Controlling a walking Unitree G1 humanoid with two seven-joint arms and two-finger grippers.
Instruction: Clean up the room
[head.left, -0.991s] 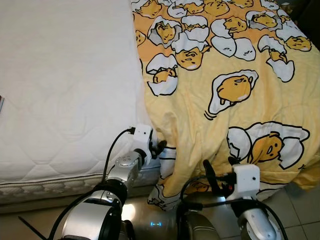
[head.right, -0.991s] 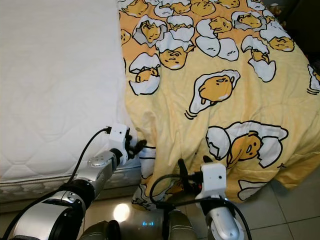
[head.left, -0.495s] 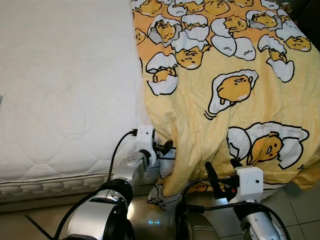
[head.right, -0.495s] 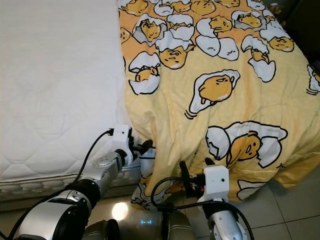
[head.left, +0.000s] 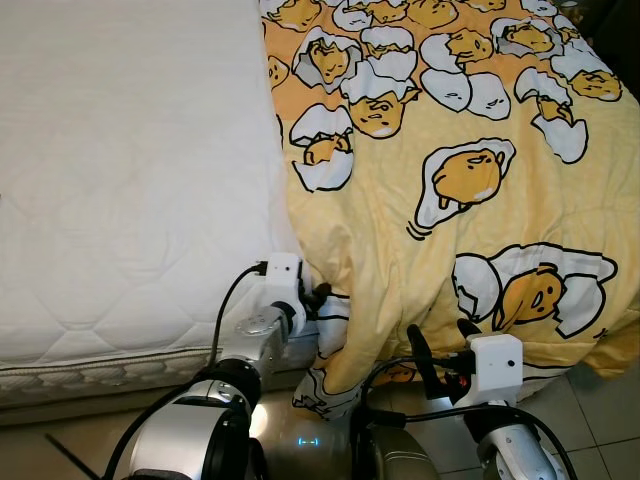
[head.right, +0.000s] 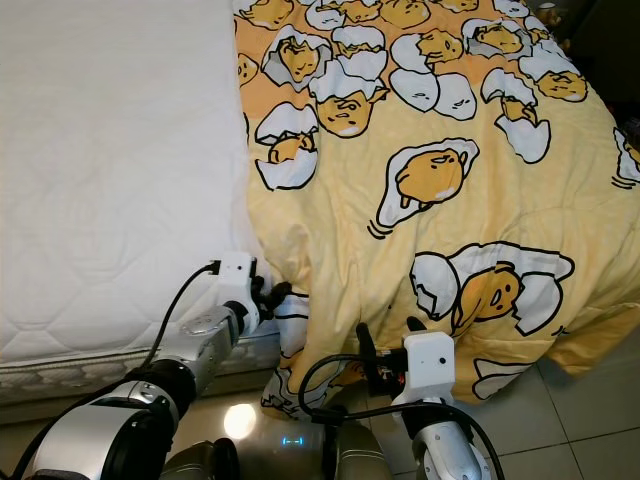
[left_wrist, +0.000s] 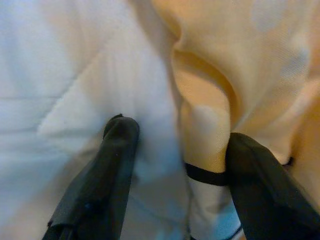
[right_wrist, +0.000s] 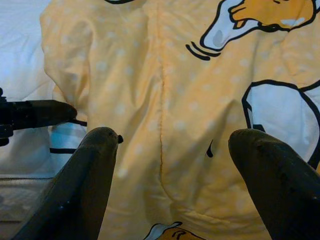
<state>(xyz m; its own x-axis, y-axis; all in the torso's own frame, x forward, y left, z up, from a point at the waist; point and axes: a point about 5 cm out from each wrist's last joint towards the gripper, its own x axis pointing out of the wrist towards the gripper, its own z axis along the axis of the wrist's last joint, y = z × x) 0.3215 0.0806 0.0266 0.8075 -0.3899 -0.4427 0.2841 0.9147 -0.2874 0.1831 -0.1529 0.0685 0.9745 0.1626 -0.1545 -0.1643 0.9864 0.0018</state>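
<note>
Pulling back slightly, my left end effector (left_wrist: 175, 150) stays open, straddling the yellow blanket's (head.left: 450, 180) edge at the white mattress (head.left: 130, 170). Right end effector (right_wrist: 172, 145) hovers open near the blanket.

Yellow cartoon-egg blanket (head.left: 450, 190) spread over the right half of a white mattress (head.left: 130, 170).
The blanket is printed with white cracked eggshells and orange yolk characters. Its left edge runs down the middle of the bed, and its lower corner bunches in folds and hangs over the mattress's near edge toward the floor.
</note>
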